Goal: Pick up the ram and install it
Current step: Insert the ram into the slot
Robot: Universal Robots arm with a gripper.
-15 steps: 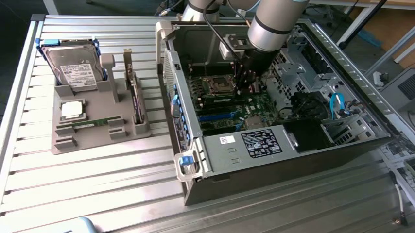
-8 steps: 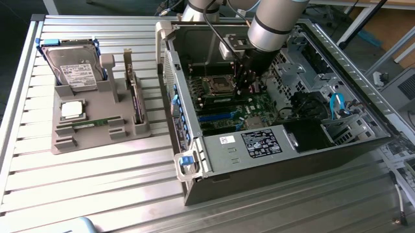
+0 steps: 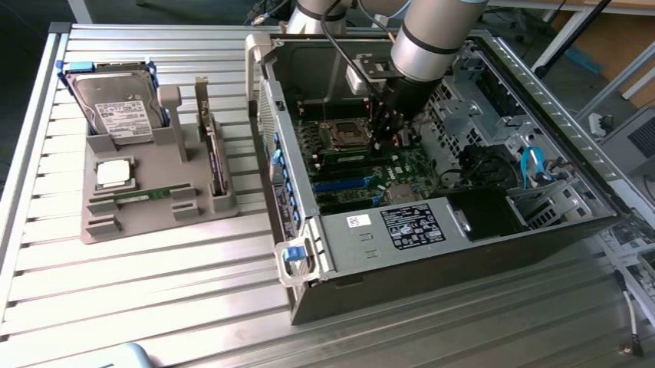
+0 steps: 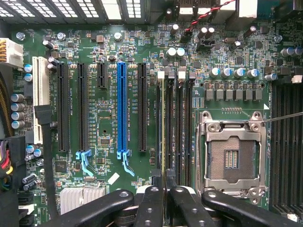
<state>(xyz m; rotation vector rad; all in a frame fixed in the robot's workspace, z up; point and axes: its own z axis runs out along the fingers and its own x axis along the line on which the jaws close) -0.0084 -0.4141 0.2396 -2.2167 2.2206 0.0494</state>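
Counter [image 3: 153,291] carried one open case [image 3: 430,261] lying on its side, and one grey tray [image 3: 153,222] at the exterior view's left. One arm [image 3: 435,31] reached down into the case over the board [image 4: 109,118]. End effector [image 4: 164,191] was closed almost fully on the ram [image 4: 163,132]. The ram appeared edge-on as a thin line running along a memory slot just beside the socket [image 4: 232,151]. Whether it was already seated could not be told. Judgement for this step: hold the stick upright and parallel to the slot, centred between the slot's ends. Press straight down with even load at both ends and no rocking, since a tilted stick would likely bind or stress the board. Grip should hold until the stick is fully home. Counts, large to small: one hard drive [image 3: 118,107] on the tray; one upright card [image 3: 212,153] on the tray; one socket, empty; one processor [image 3: 113,172] on the tray. Expansion slots on the board: one white slot [image 4: 40,99], one blue slot [image 4: 121,109], three long black, one short black. Memory slots in the bank beside the socket: four, as best counted. Rams: two, one in the grip and a second ram [image 3: 143,195] standing on its long edge on the tray.
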